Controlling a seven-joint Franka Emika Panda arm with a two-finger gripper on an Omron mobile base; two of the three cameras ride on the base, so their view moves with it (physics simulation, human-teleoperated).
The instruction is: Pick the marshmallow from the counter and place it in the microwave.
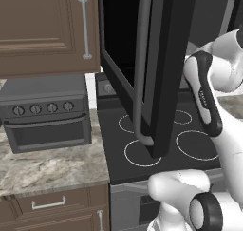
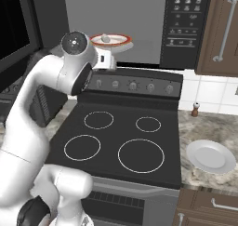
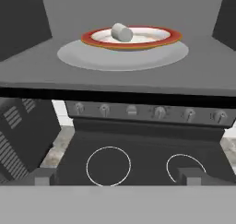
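The small, pale, cylindrical marshmallow point(image 3: 121, 32) lay on its side in a shallow white plate with a red-orange rim point(image 3: 171, 35), which rested on the round pale-grey turntable disc point(image 3: 73, 57) inside the large black microwave with grey inner walls point(image 3: 27, 66). The same plate and its load also appeared in the right base view, within the lit cavity above the cooker. The microwave's tall dark-glass door point(image 1: 166, 59), with its long curved grey bar handle point(image 1: 140, 73), stood swung wide over the black glass stovetop with white rings point(image 2: 116, 141), which left the cavity free for the arm to reach in.

The two-finger gripper point(image 3: 118, 176) was parted and held nothing: its two dark fingertips point(image 3: 44, 175) stood well apart at the bottom of the hand view, with only the stovetop between them. It sat outside and below the cavity's front lip, looking in at the plate, well apart from the marshmallow. Judged from this arrangement, the placing step appeared done, the plate serving as a stable seat that kept the round piece from rolling on the turntable.

The mottled beige-grey stone counter point(image 1: 47, 168) carried a small grey four-knob toaster oven point(image 1: 45, 113) to the left of the cooker; to the right lay an empty white plate point(image 2: 210, 156) and a small brown-and-white shaker point(image 2: 195, 109) against the tiled wall.
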